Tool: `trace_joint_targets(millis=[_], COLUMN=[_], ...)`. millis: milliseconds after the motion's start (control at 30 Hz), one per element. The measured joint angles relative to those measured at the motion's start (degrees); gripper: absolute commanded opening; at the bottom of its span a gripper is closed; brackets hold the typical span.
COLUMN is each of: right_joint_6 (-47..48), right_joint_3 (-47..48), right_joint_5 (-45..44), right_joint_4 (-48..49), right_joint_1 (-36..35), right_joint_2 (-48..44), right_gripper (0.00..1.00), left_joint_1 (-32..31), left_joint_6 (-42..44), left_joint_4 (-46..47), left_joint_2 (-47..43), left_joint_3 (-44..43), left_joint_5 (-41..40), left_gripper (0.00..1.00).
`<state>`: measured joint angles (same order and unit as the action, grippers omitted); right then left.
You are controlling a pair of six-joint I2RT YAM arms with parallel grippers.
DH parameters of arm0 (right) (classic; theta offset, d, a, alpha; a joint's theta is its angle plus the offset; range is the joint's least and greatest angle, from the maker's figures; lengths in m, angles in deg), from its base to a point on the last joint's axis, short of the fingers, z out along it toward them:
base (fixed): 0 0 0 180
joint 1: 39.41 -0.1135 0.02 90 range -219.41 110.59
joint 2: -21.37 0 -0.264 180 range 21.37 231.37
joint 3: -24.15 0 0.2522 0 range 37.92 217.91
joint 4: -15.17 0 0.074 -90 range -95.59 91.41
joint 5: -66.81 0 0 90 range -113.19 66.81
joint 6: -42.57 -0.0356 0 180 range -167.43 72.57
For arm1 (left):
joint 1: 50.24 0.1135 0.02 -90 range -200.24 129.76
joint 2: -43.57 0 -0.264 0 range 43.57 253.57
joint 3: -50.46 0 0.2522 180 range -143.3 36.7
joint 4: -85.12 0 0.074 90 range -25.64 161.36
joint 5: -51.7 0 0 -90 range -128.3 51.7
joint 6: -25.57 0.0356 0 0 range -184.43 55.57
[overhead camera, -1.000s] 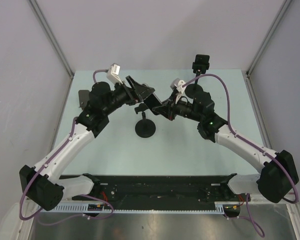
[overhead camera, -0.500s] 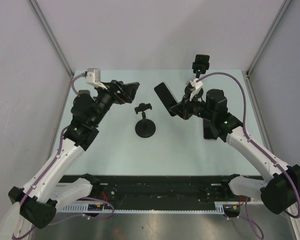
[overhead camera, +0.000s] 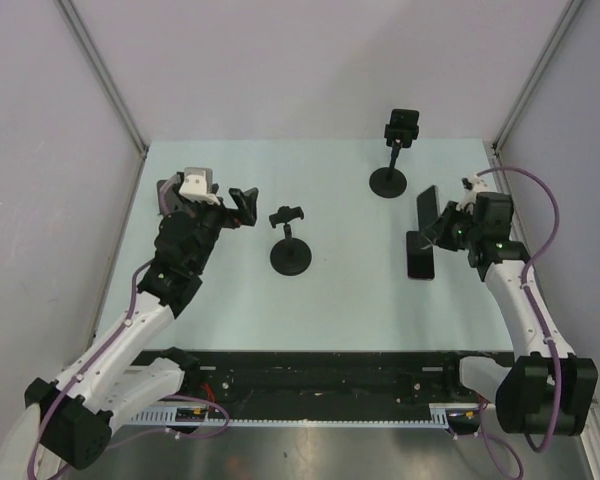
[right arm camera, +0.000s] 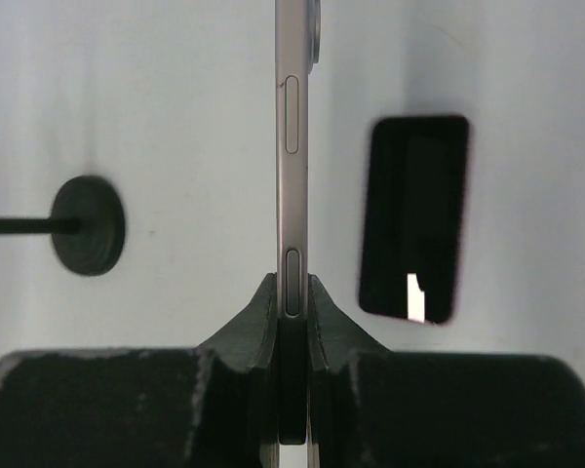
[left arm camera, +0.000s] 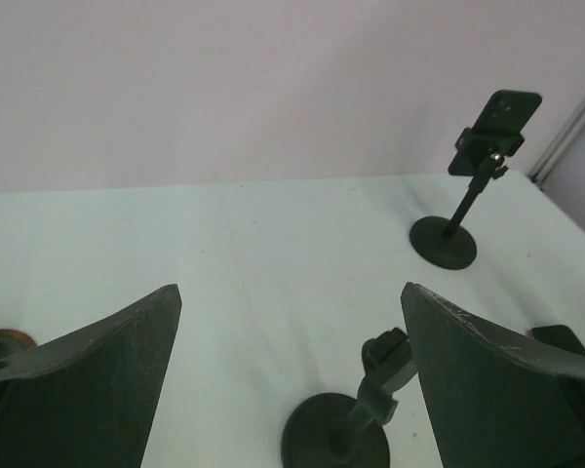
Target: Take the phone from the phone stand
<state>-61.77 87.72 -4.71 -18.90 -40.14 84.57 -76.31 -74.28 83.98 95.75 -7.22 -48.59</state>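
Note:
My right gripper (overhead camera: 442,226) is shut on a phone (overhead camera: 425,209) and holds it on edge above the table at the right. In the right wrist view the phone's thin edge (right arm camera: 292,146) runs up from my shut gripper (right arm camera: 292,292). The black phone stand (overhead camera: 290,245) at the table's middle is empty, its clamp (overhead camera: 286,214) bare. My left gripper (overhead camera: 242,204) is open and empty, left of that stand. In the left wrist view the stand (left arm camera: 356,429) sits low between my spread fingers (left arm camera: 507,380), nearer the right one; the gripper (left arm camera: 291,292) holds nothing.
A second stand (overhead camera: 390,180) at the back holds a small phone (overhead camera: 402,127); both also show in the left wrist view, stand (left arm camera: 445,242) and phone (left arm camera: 497,122). Another dark phone (overhead camera: 420,256) lies flat on the table below my right gripper, right of the held one in the right wrist view (right arm camera: 414,219).
My right gripper has taken the phone from my left gripper and carried it out to the right. My left gripper has drawn back to the left, away from the stand.

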Motion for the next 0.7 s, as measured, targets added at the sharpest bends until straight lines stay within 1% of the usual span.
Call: trace_joint_targets(millis=[167,267,467,567,700], right_joint_6=[-1.16,-1.18,1.40,3.02,4.11], right_joint_3=[-1.64,-1.68,-1.68,-1.73,-1.79], right_joint_5=[-1.29,-2.43,-2.14,-1.05,1.99], right_joint_4=[-5.38,-6.32,-8.07,-8.52,-7.85], right_joint_1=[11.72,15.87,19.96,21.42,22.12], right_joint_2=[1.40,3.82,10.10,13.11,15.63], right_gripper=[0.00,0.00,0.00,0.00,0.00], left_joint_1=[0.00,-0.04,-2.23,-3.61,-3.93], left_joint_6=[2.64,3.85,6.51,7.96,8.74], left_joint_4=[2.23,3.56,5.68,6.34,6.51], left_joint_2=[-2.40,-4.55,-8.52,-9.62,-9.70], left_joint_3=[3.96,4.83,5.20,5.42,5.79], left_joint_5=[-0.90,-1.40,-2.97,-3.58,-4.55], left_gripper=[1.00,1.00,1.00,1.00,1.00])
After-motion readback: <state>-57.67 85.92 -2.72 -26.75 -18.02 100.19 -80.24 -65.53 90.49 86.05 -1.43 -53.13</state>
